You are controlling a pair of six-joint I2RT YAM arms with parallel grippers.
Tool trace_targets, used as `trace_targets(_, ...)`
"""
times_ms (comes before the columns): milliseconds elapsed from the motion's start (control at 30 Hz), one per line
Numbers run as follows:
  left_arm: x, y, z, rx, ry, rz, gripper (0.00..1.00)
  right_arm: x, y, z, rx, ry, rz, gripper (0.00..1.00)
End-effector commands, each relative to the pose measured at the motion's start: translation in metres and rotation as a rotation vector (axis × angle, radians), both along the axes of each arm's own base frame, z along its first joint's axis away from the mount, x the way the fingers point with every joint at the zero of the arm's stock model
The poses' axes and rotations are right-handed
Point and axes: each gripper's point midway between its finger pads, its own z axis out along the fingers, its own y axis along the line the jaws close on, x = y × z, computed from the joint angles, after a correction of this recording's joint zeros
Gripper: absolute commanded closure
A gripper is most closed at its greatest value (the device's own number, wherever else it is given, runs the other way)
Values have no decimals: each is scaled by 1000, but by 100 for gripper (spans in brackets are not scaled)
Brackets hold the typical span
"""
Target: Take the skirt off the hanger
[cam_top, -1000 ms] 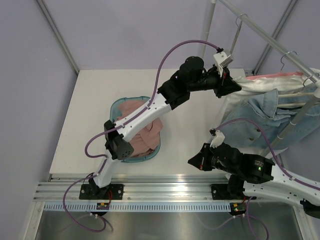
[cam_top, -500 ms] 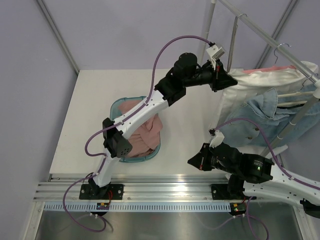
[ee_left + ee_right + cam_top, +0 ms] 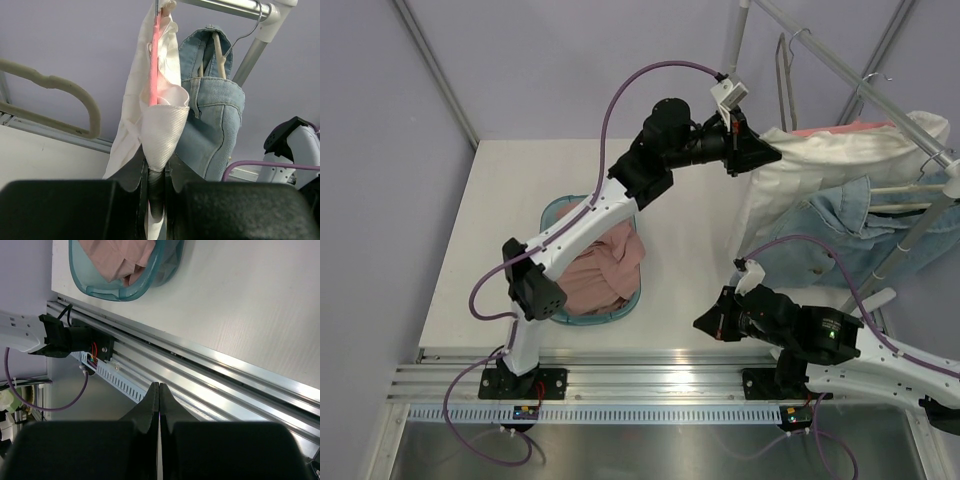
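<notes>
The white skirt hangs from a pink hanger whose wire hook sits on the rack rail at the right. My left gripper is shut on the skirt's left edge and holds it stretched leftward. In the left wrist view a fold of the white skirt is pinched between the left gripper's jaws, and the pink hanger runs up to the hook. My right gripper hovers low near the table's front edge, shut and empty; in its wrist view the right gripper points at the aluminium rails.
A denim garment hangs on its own hanger beside the skirt. An empty beige hanger hangs further left on the rail. A teal basket holding pink clothes stands on the table left of centre.
My left gripper has moved left and slightly up with the skirt's edge in it. The skirt has swung up and stretched leftward. The right arm has stayed still.
</notes>
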Motion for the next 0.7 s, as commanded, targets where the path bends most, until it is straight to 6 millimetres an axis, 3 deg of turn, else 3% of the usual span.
trace_targets(0, -32, 38, 88, -191, -172, -20, 100, 0, 10, 20, 60, -12, 14, 100)
trace_targets(133, -33, 42, 81, -159, -170, -12, 100, 0, 13, 23, 66, -15, 19, 100)
trace_targets(167, -37, 48, 87, -166, -188, -4, 100, 1, 12, 23, 65, -16, 19, 100)
trace_targets(200, -32, 47, 70, -137, -165, 8, 100, 1, 12, 25, 69, -19, 17, 100)
trace_targets(267, -35, 60, 73, -144, -173, 29, 100, 1, 12, 26, 71, -21, 16, 100)
trace_targets(300, -34, 62, 69, -139, -167, 38, 100, 1, 11, 25, 68, -22, 14, 100)
trace_targets(333, -28, 64, 53, -109, -143, 46, 100, 1, 11, 25, 69, -23, 13, 100)
trace_targets(367, -31, 73, 58, -114, -153, 55, 100, 1, 11, 25, 67, -26, 16, 99)
trace_targets(467, -23, 85, 42, -79, -133, 82, 100, 1, 10, 25, 63, -29, 17, 94)
trace_targets(500, -22, 94, 46, -83, -139, 91, 100, 2, 10, 24, 62, -28, 16, 91)
trace_targets(567, -20, 101, 36, -61, -122, 103, 100, 2, 10, 24, 60, -31, 16, 84)
trace_targets(600, -21, 112, 42, -68, -134, 119, 100, 1, 11, 25, 62, -30, 20, 69)
trace_targets(667, -17, 122, 23, -25, -116, 160, 100, 1, 12, 24, 56, -34, 30, 51)
